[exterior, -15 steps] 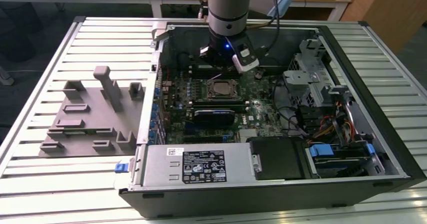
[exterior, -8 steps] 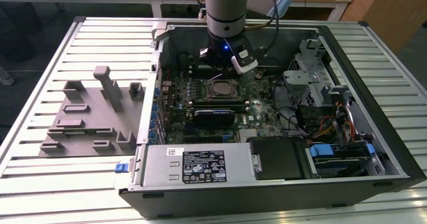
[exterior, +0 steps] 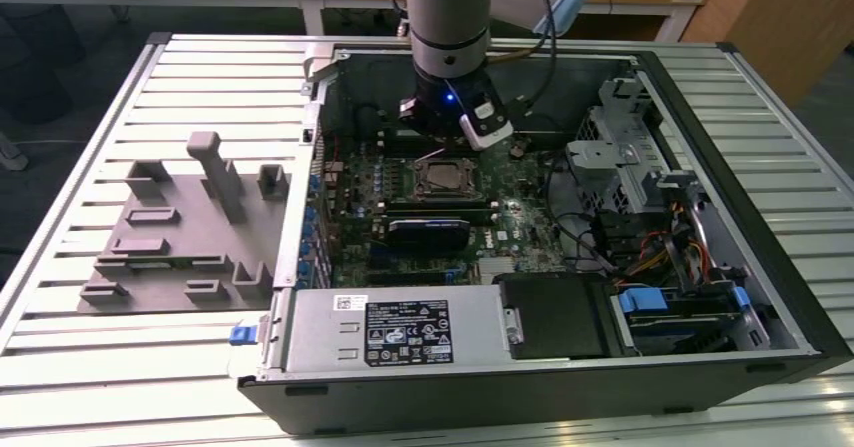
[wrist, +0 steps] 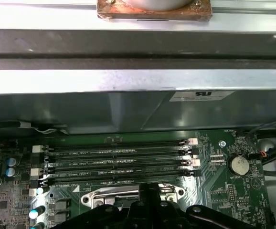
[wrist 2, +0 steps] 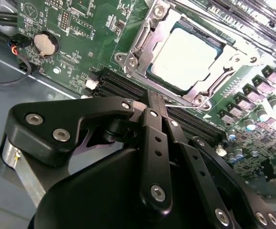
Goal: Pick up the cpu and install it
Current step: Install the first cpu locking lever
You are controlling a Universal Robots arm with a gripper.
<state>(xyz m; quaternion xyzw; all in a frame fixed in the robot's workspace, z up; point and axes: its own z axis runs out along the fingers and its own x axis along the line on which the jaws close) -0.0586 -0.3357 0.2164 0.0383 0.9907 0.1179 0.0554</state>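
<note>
The cpu (wrist 2: 188,57) lies flat in its socket on the green motherboard, its silvery top plate bare and the metal socket frame (wrist 2: 143,40) around it. In the exterior view the cpu (exterior: 442,178) sits mid-board inside the open computer case. My gripper (wrist 2: 153,98) hovers just off the socket's edge, above the memory slots, with its black fingers pressed together and nothing between them. In the first wrist view the gripper (wrist: 145,188) is over the socket frame's rim (wrist: 95,196). The arm's wrist (exterior: 447,107) hangs over the far side of the socket.
A grey tray with raised blocks (exterior: 187,237) lies on the slatted table at the exterior view's left. Inside the case are the power supply (exterior: 387,327), a drive cage with cables (exterior: 627,167), memory slots (wrist: 119,152) and a coin battery (wrist 2: 46,44). The case wall (wrist: 138,102) stands close by.
</note>
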